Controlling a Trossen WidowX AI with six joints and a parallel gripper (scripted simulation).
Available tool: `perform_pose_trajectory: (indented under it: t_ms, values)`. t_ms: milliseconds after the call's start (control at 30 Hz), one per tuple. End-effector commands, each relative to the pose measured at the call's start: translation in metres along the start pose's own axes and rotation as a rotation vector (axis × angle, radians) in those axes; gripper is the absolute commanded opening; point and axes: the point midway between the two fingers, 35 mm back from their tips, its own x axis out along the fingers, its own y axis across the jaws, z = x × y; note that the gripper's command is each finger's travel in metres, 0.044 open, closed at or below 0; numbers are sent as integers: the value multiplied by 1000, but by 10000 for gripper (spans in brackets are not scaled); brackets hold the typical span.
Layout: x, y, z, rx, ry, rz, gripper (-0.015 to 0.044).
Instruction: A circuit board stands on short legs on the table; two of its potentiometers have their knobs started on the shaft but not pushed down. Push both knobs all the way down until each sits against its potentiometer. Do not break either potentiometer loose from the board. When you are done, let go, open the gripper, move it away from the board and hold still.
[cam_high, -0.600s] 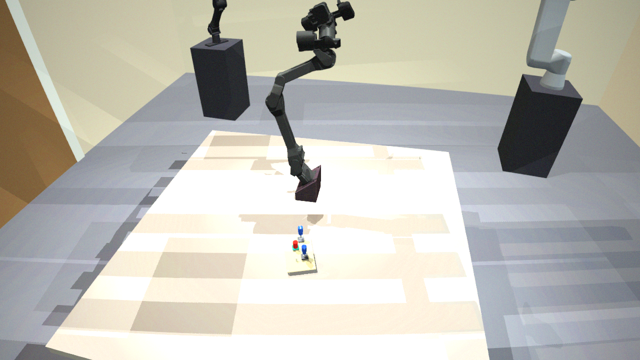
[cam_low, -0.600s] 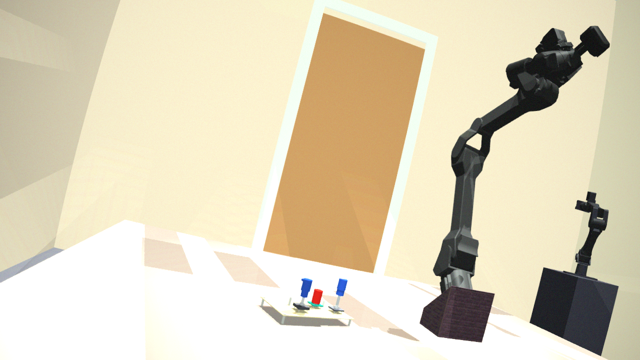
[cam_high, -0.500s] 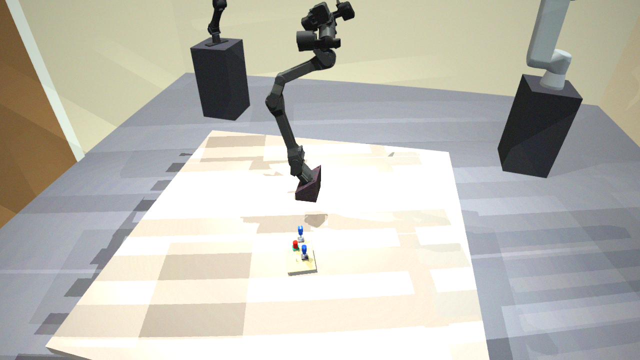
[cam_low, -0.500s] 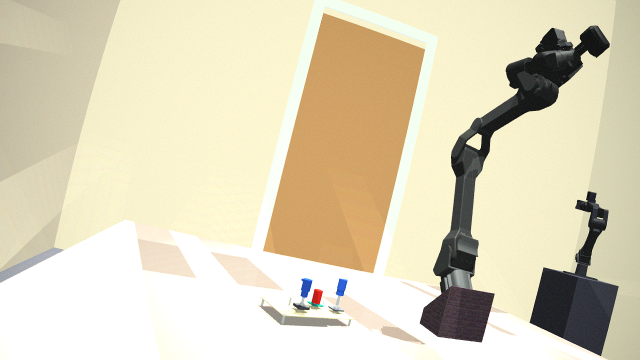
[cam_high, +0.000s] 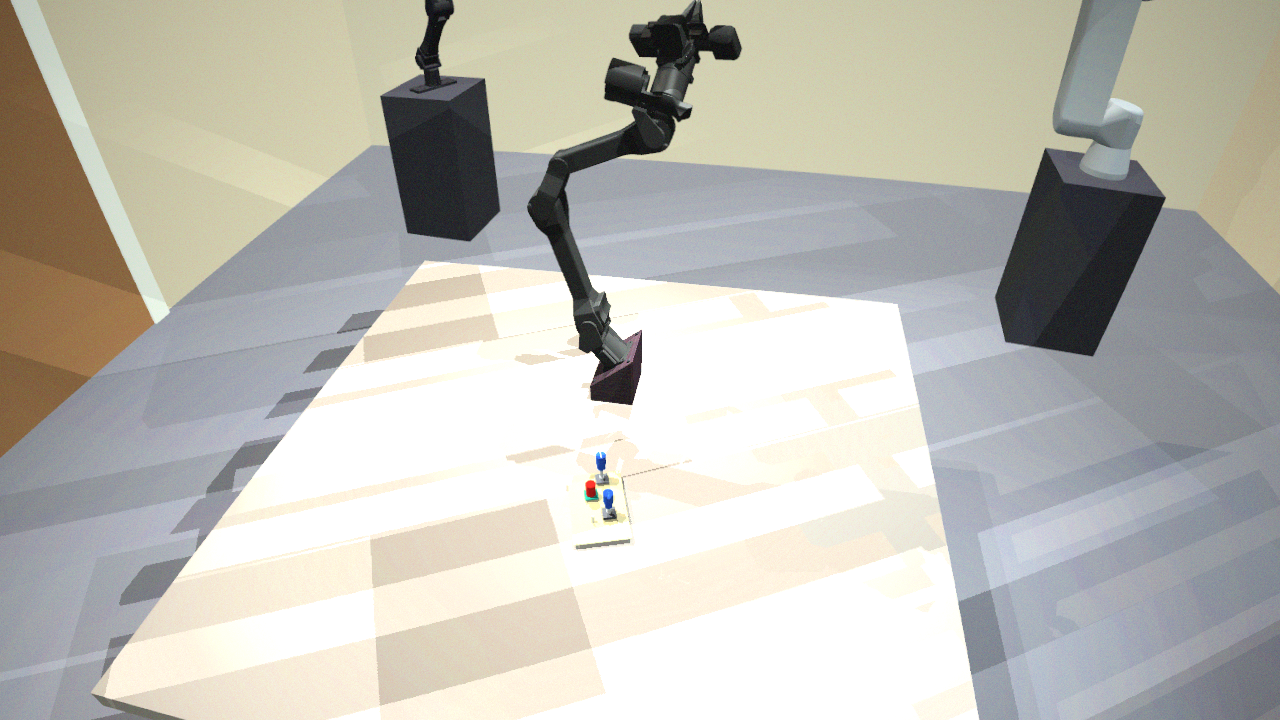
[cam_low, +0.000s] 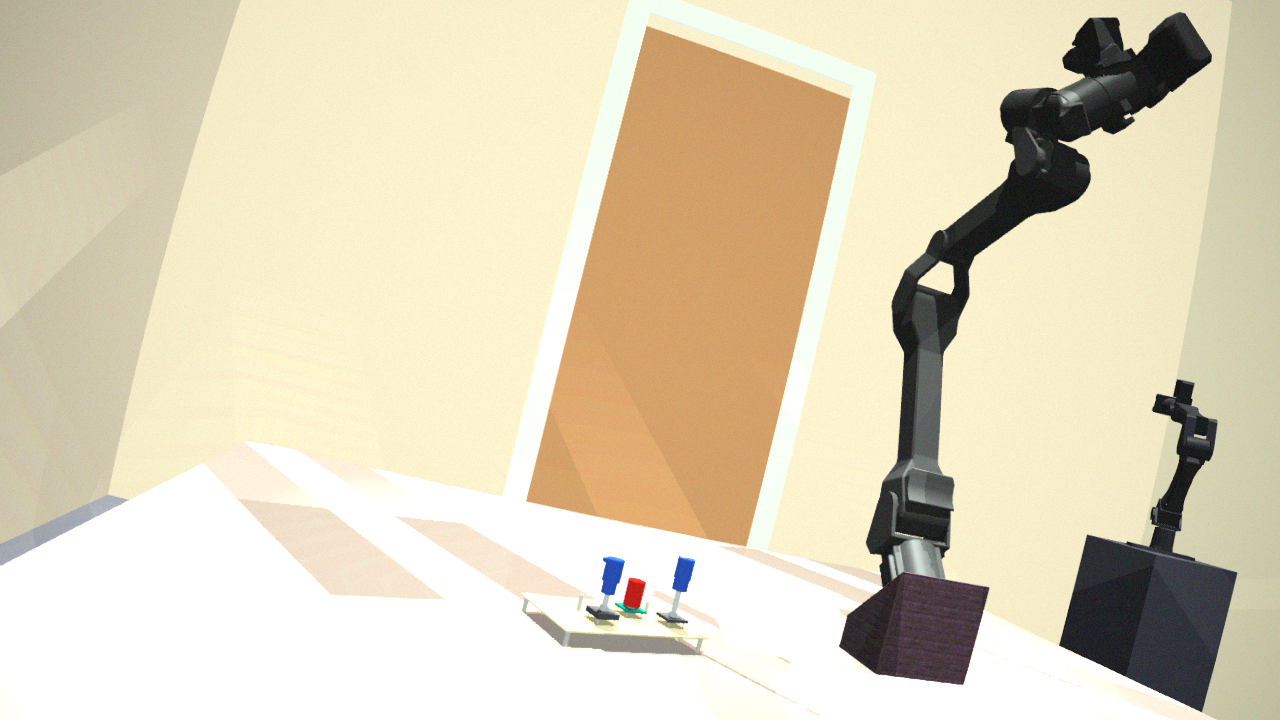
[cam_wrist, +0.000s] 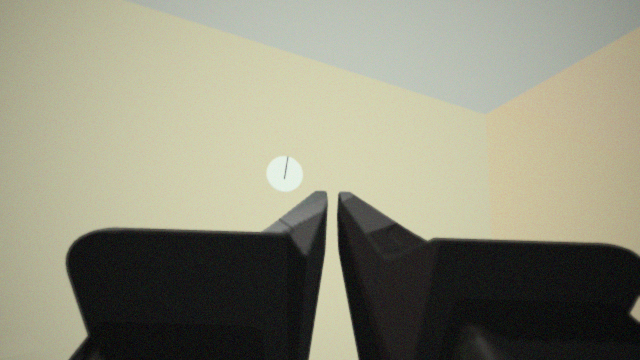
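Observation:
The circuit board (cam_high: 585, 533) (cam_low: 562, 612) stands on short legs. One blue knob (cam_high: 600, 461) (cam_low: 683, 574) is on the board's side nearer the arm's base. The other blue knob (cam_high: 607, 499) (cam_low: 612, 575) is farther from the base. Both stand upright, with pale shaft showing between each knob and its dark potentiometer. A shorter red knob (cam_high: 589, 489) (cam_low: 634, 592) sits low on a teal base between them. My gripper (cam_wrist: 332, 194) is shut and empty, its fingertips nearly together. It is raised high, far above and away from the board, and points at a wall.
My arm's wedge-shaped base block (cam_high: 614, 385) (cam_low: 930, 626) stands on the table behind the board. Beyond the table, another black arm stands on a dark pedestal (cam_high: 450, 170) (cam_low: 1150, 608), and a pale arm stands on a second pedestal (cam_high: 1065, 268). A round wall clock (cam_wrist: 285, 173) is in the wrist view.

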Motion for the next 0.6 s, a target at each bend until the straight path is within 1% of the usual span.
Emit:
perform_pose_trajectory:
  t_ms: [0,267,567]
  values:
    - [-15,-29,8,40,-39,-106,0]
    - [-57,-84,25,99,-109,-330,0]
    - [-116,-138,36,158,-177,-581,0]
